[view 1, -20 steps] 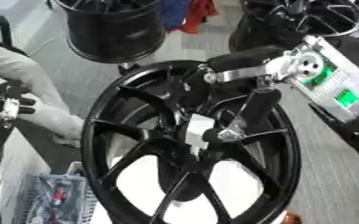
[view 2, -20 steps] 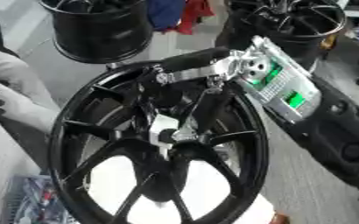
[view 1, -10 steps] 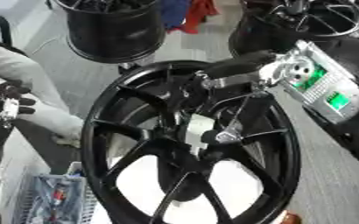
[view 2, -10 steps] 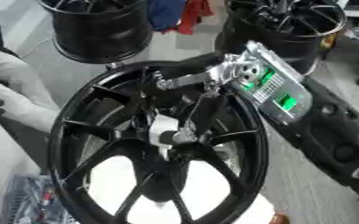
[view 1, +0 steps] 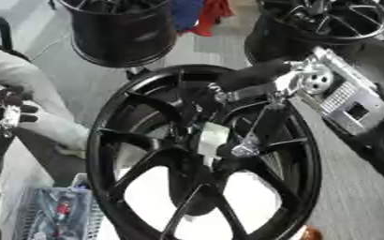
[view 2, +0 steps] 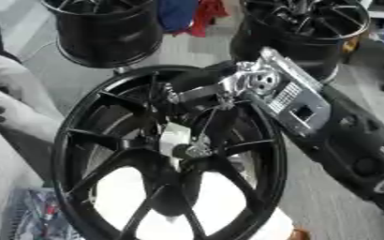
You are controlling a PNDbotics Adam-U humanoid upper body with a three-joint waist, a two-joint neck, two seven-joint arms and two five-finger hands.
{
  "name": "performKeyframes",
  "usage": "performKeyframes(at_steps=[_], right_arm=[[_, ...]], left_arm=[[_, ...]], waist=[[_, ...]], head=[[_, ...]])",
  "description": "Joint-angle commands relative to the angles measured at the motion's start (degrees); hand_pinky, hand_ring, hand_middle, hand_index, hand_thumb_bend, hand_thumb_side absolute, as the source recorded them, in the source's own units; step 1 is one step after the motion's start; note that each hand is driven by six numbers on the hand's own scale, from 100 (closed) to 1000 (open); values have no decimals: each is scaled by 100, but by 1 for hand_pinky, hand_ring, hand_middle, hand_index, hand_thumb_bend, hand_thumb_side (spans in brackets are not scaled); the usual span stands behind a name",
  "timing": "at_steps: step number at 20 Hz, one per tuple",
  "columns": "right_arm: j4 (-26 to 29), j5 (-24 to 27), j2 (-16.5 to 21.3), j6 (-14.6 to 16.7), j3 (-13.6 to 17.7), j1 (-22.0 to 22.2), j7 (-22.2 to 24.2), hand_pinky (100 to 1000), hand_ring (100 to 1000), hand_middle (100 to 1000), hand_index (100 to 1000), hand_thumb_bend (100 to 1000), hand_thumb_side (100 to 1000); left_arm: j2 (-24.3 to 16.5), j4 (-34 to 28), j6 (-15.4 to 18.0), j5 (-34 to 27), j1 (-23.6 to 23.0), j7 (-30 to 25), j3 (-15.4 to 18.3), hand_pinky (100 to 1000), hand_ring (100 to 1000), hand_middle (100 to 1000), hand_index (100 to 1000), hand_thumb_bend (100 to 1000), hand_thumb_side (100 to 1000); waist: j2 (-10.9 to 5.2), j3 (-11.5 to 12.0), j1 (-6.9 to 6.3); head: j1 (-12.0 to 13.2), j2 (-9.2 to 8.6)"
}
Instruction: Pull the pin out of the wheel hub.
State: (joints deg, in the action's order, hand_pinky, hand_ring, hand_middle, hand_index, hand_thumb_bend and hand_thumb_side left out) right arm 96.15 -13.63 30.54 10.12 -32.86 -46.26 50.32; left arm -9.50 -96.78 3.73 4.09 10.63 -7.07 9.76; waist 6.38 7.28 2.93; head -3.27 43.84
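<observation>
A large black wheel hub (view 1: pixel 203 154) fills the middle of the frame, its rim reaching from the upper centre down to the bottom edge, with white ground showing through the gaps between its spokes in the lower part. The right hand (view 1: pixel 257 117) comes in from the upper right over the rim; its black fingers point down toward the centre of the hub, and a silver fingertip (view 1: pixel 244 150) sits at the hub centre, next to a pale greyish piece (view 1: pixel 211 138) that may be the pin, but I cannot tell if the fingers close around it or only touch it. The silver wrist plate (view 2: pixel 281 96) lies over the upper right edge of the rim, so on that side there is little free room, while the lower half of the hub is open. At the left edge a person's grey trouser leg and the robot's black left hand are near the rim but apart from it. Two other black wheels stand at the top, one at upper left (view 1: pixel 121 28) and one at upper right (view 1: pixel 318 23), with grey floor between them. The right eye view shows more of the black forearm (view 2: pixel 355 150) going to the lower right; the left eye view shows a basket of small items (view 1: pixel 60 213) at lower left more fully. The left hand is in view at the left edge.
</observation>
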Motion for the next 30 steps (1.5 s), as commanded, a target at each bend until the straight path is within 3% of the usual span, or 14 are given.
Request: performKeyframes(at_steps=[1, 19, 25, 30], right_arm=[[-42, -121, 42, 38, 42, -55, 32, 744, 781, 789, 879, 210, 220], [-558, -431, -134, 252, -39, 55, 17, 723, 750, 762, 856, 192, 199], [-550, -369, -150, 263, -33, 33, -66, 653, 662, 691, 805, 146, 181], [-540, -286, -172, 274, -43, 0, -176, 530, 538, 552, 686, 100, 137]], left_arm=[[-59, -100, 7, 27, 66, -18, 14, 622, 636, 661, 784, 136, 614], [-56, -103, 4, 24, 72, -20, 11, 623, 637, 662, 784, 134, 615], [-57, -103, 3, 22, 77, -24, 9, 624, 637, 662, 784, 132, 616], [-57, -103, 3, 22, 81, -30, 7, 624, 637, 662, 784, 131, 616]], waist=[[-56, -9, -25], [-47, 10, -17], [-47, 15, -13], [-44, 26, -10]], head=[[-18, 28], [-42, 28], [-45, 28], [-46, 28]])
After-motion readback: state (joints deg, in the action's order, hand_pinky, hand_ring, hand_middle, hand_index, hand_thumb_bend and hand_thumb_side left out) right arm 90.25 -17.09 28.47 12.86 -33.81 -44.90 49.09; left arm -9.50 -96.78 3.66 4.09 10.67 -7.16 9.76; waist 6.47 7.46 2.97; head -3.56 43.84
